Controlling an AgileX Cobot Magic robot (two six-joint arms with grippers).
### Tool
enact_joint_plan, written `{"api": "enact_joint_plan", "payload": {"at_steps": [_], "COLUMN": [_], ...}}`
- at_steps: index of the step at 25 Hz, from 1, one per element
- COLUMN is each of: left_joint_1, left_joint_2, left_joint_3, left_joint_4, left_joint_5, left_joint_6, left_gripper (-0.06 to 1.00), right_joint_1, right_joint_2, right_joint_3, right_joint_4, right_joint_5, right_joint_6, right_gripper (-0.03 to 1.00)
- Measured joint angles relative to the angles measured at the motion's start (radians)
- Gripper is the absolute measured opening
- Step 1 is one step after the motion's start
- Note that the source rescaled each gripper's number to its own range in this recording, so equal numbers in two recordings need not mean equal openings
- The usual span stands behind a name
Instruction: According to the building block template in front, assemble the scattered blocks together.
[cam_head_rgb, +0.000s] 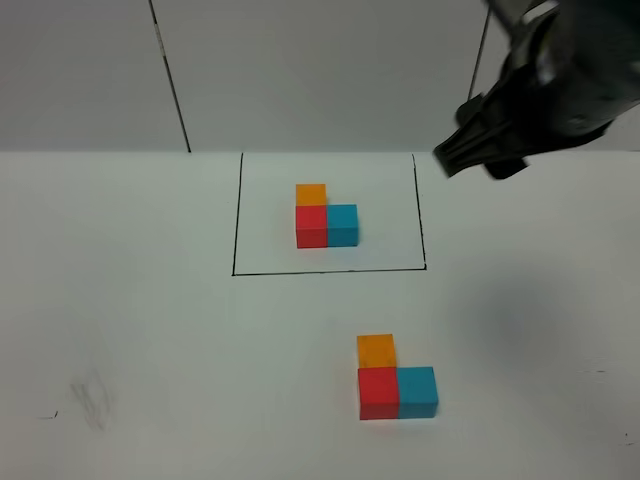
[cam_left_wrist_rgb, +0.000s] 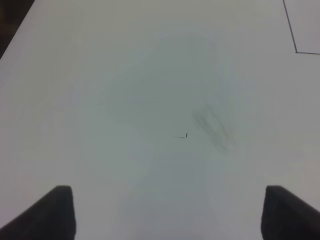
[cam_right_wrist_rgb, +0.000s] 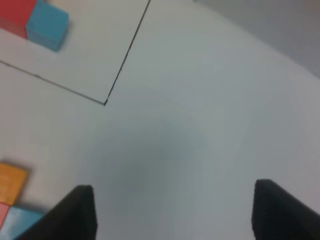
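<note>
Left gripper (cam_left_wrist_rgb: 167, 212) is wide open over bare white table (cam_head_rgb: 130, 330), holding nothing. The template (cam_head_rgb: 326, 218) sits around 12 o'clock; the scattered blocks (cam_head_rgb: 395, 380) are at 5, already joined in an L. They look light, rigid, pinchable by flat sides. Right gripper (cam_right_wrist_rgb: 172, 210) also open, empty, up high. Plain grey wall (cam_head_rgb: 320, 70) behind.

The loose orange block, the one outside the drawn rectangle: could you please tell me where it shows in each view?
Exterior high: loose orange block lies low and right of centre, behind the loose red block.
Left wrist: not in it.
Right wrist: at the picture's lower left edge.
Shared landmark: the black drawn rectangle, its corner.
</note>
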Motion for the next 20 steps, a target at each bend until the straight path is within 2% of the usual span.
{"api": "enact_joint_plan", "payload": {"at_steps": [4, 6, 8, 11, 13, 17, 20], "left_joint_1": [0.000, 0.000, 0.000, 0.000, 0.000, 0.000, 0.000], "left_joint_2": [0.000, 0.000, 0.000, 0.000, 0.000, 0.000, 0.000], "left_joint_3": [0.000, 0.000, 0.000, 0.000, 0.000, 0.000, 0.000], "left_joint_4": [0.000, 0.000, 0.000, 0.000, 0.000, 0.000, 0.000], "left_joint_5": [0.000, 0.000, 0.000, 0.000, 0.000, 0.000, 0.000], "left_joint_6": [0.000, 0.000, 0.000, 0.000, 0.000, 0.000, 0.000], "left_gripper": [0.99, 0.99, 0.99, 0.99, 0.99, 0.99, 0.99], "right_joint_1": [0.000, 0.000, 0.000, 0.000, 0.000, 0.000, 0.000], "right_joint_2": [-0.241, -0.354, -0.477, -0.640, -0.735, -0.911, -1.028], "right_joint_3": [-0.001, -0.001, 0.020, 0.089, 0.152, 0.308, 0.438], "right_joint_4": [-0.001, 0.010, 0.034, 0.049, 0.059, 0.143, 0.262], "right_joint_5": [0.002, 0.003, 0.005, 0.008, 0.010, 0.012, 0.014], "right_joint_6": [-0.053, -0.094, -0.140, -0.177, -0.183, -0.190, -0.199], "right_gripper": [0.51, 0.54, 0.65, 0.89, 0.97, 1.00, 1.00]}}
